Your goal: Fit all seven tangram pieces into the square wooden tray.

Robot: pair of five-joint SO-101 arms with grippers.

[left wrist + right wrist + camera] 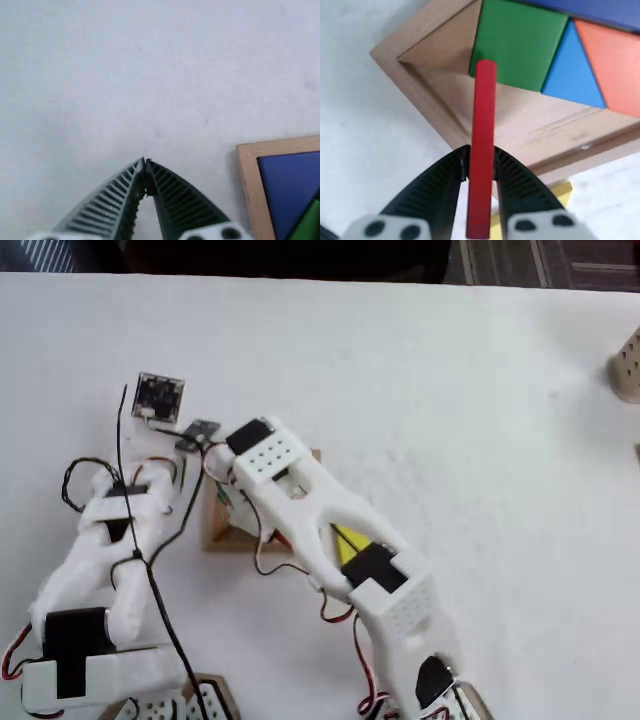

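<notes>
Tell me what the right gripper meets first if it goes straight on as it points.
The red piece in the right gripper leads and likely meets the green piece's near edge or the bare tray floor beside it; depth is unclear.

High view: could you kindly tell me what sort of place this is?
Probably a robotics test bench: a plain white table, a wooden tray of coloured pieces, and the right gripper holding a red piece.
</notes>
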